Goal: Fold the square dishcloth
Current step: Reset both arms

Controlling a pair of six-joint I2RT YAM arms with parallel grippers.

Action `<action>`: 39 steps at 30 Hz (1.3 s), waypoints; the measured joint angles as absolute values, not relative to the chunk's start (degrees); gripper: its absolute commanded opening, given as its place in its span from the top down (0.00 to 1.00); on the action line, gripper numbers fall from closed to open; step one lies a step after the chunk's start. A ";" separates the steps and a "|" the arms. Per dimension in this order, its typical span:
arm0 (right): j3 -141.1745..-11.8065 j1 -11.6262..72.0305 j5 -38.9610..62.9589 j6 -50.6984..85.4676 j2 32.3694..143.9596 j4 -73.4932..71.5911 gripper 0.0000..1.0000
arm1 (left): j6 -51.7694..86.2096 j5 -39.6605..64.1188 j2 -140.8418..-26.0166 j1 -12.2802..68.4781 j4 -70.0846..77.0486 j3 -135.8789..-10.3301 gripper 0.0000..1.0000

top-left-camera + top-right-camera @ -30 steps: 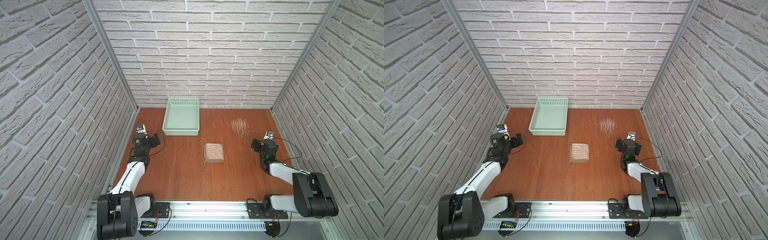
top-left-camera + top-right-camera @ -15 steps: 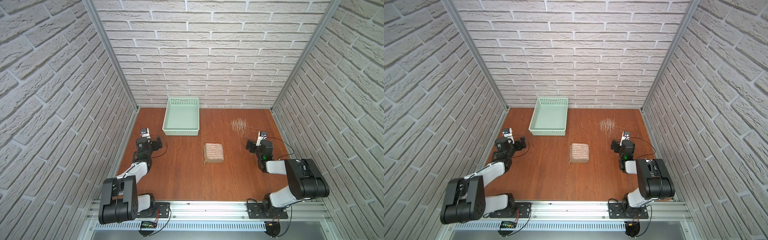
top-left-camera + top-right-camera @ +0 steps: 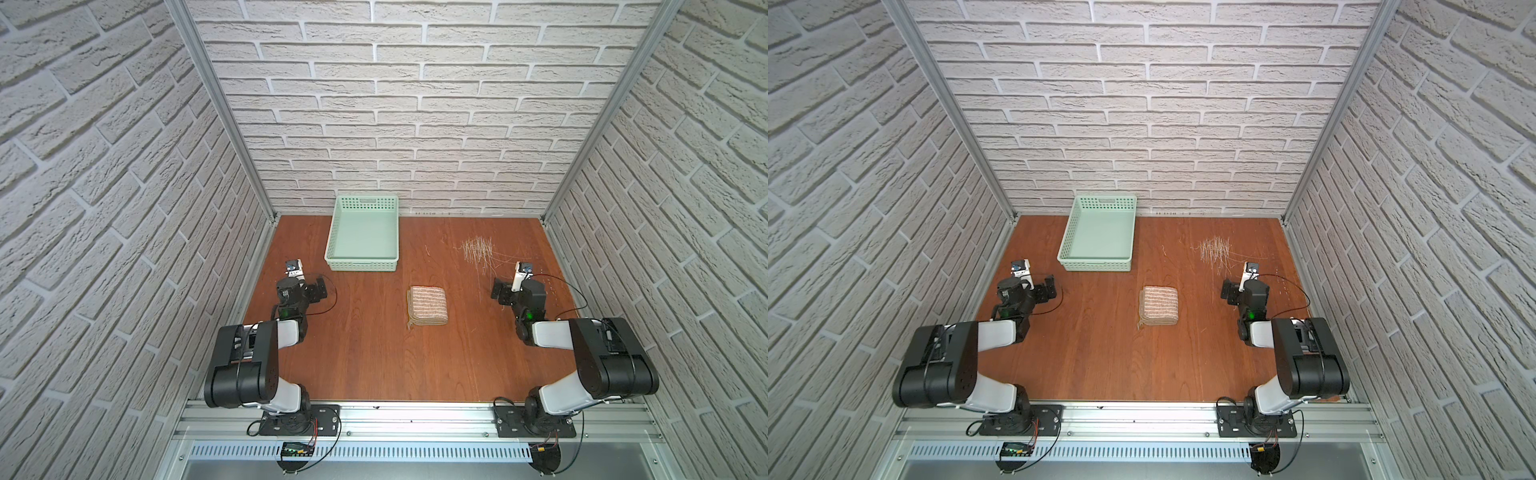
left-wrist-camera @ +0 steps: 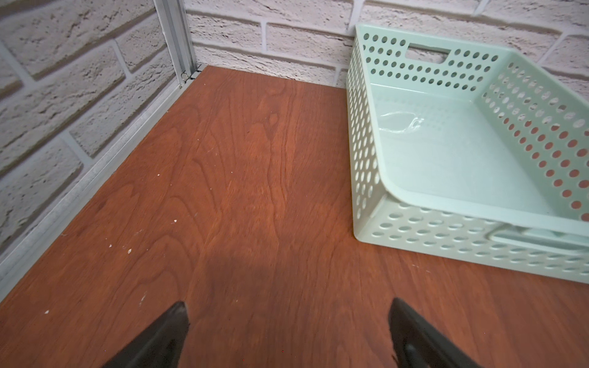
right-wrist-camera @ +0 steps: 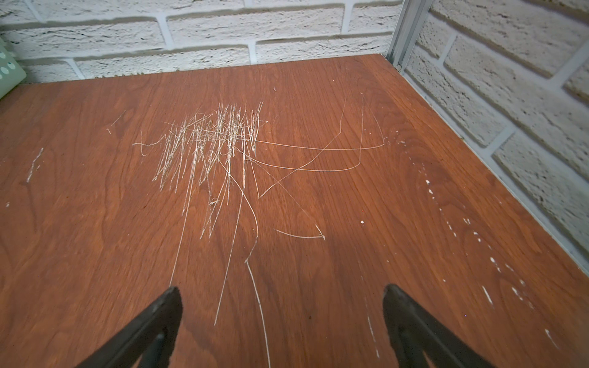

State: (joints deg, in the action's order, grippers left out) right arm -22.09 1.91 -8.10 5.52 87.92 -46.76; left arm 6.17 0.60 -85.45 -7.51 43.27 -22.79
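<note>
The square dishcloth (image 3: pixel 428 305) lies folded into a small rectangle a little right of the centre of the frame in both top views. It rests flat on the wooden table (image 3: pixel 365 357), with its cream stripes running across and its layered edges along its left side. Nothing rests on it or touches it.

The mint-green basket (image 3: pixel 361 265) stands above and to the left of it, close to the back brick wall (image 3: pixel 395 124) and well apart from the cloth. A patch of pale scratches (image 3: pixel 478 251) marks the wood toward the upper right of the table. The left gripper (image 3: pixel 319 287) sits at left-centre, near the basket's lower left corner. The right gripper (image 3: pixel 500 291) sits at right-centre, just below the scratches. Bare wood separates each gripper from the cloth.

Only the top views show the dishcloth, both folded arms and the aluminium rail (image 3: pixel 415 419) across the bottom of the frame. The left wrist view shows that gripper's dark fingertips (image 4: pixel 178 315) spread wide over bare wood. It also shows the basket's perforated wall, a handle cut-out and a pale scuff on its floor. The right wrist view shows the right jaws equally wide apart. The scratches there resolve into fine crossing lines, with white specks scattered beside them.
</note>
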 measured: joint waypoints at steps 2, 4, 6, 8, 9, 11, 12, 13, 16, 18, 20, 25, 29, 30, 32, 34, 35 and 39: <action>-22.09 1.91 -8.08 5.52 87.92 -46.74 0.00 | 5.54 -0.25 -86.96 -6.59 44.47 -22.79 0.02; -22.09 1.91 -8.05 5.52 87.92 -46.74 0.00 | 5.15 -1.15 -87.94 -5.69 44.69 -22.79 0.02; -22.11 1.91 -8.03 5.52 87.92 -46.74 0.00 | 4.89 -2.04 -88.20 -5.17 45.01 -22.79 0.02; -22.11 1.91 -7.97 5.52 87.92 -46.74 0.00 | 4.80 -2.68 -88.23 -4.93 45.58 -22.79 0.02; -22.11 1.91 -7.97 5.52 87.92 -46.74 0.00 | 4.78 -2.98 -88.23 -4.93 45.89 -22.79 0.02; -22.11 1.91 -7.94 5.52 87.92 -46.74 0.00 | 4.75 -3.44 -88.23 -4.93 46.24 -22.79 0.02; -22.11 1.91 -7.94 5.52 87.92 -46.74 0.00 | 4.75 -3.57 -88.23 -4.95 46.39 -22.79 0.02; -22.11 1.91 -7.92 5.52 87.92 -46.74 0.00 | 4.75 -3.64 -88.23 -4.95 46.52 -22.79 0.02; -22.11 1.91 -7.94 5.52 87.92 -46.74 0.00 | 4.75 -3.64 -88.23 -4.95 46.83 -22.79 0.02; -22.11 1.91 -7.94 5.52 87.92 -46.74 0.00 | 4.75 -3.64 -88.23 -4.95 46.83 -22.79 0.02; -22.11 1.91 -7.94 5.52 87.92 -46.74 0.00 | 4.75 -3.64 -88.23 -4.95 46.83 -22.79 0.02; -22.11 1.91 -7.94 5.52 87.92 -46.74 0.00 | 4.75 -3.66 -88.23 -4.95 46.83 -22.79 0.02; -22.11 1.91 -7.94 5.52 87.92 -46.74 0.00 | 4.75 -3.66 -88.23 -4.95 46.83 -22.79 0.02; -22.11 1.91 -7.94 5.50 87.92 -46.74 0.00 | 4.75 -3.66 -88.23 -4.95 46.83 -22.79 0.02; -22.11 1.91 -7.94 5.50 87.92 -46.74 0.00 | 4.75 -3.66 -88.23 -4.95 46.83 -22.79 0.02; -22.11 1.91 -7.94 5.50 87.92 -46.74 0.00 | 4.75 -3.66 -88.23 -4.95 46.83 -22.79 0.02; -22.11 1.91 -7.94 5.50 87.92 -46.72 0.00 | 4.75 -3.66 -88.23 -4.95 46.83 -22.79 0.02; -22.11 1.91 -7.94 5.50 87.92 -46.72 0.00 | 4.75 -3.66 -88.23 -4.95 46.83 -22.79 0.02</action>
State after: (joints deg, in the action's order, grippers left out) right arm -22.11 1.91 -7.94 5.50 87.92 -46.72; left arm 4.75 -3.66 -88.23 -4.95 46.83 -22.79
